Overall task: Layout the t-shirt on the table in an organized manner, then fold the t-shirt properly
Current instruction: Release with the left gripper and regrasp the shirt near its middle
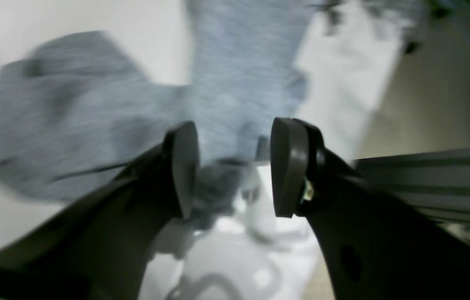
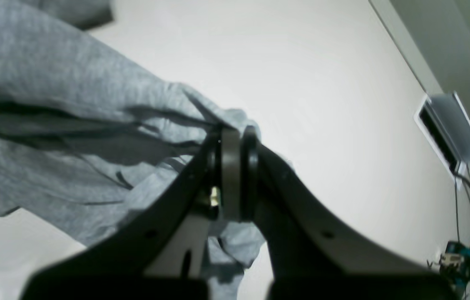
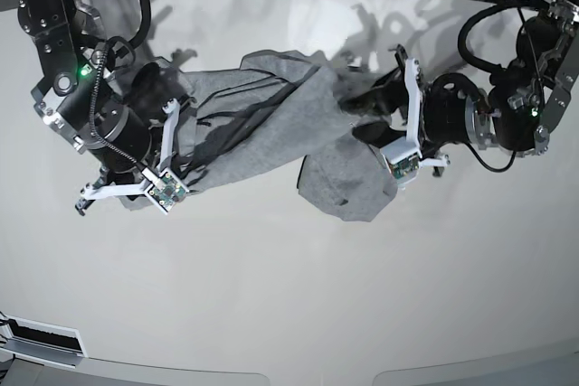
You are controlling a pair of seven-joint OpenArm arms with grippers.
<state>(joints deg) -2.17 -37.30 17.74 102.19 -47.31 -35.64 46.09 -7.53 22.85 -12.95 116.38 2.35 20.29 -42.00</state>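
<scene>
Right jaws pinch the t-shirt (left's apart).

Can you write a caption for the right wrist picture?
Right gripper pinches a bunched fold of the grey t-shirt above the white table.

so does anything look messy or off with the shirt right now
Yes. The t-shirt lies bunched in a wrinkled band across the table, not spread flat, with one end drooping into a lump. The right claw is shut on a fold of it; the left claw stands open over it.
</scene>
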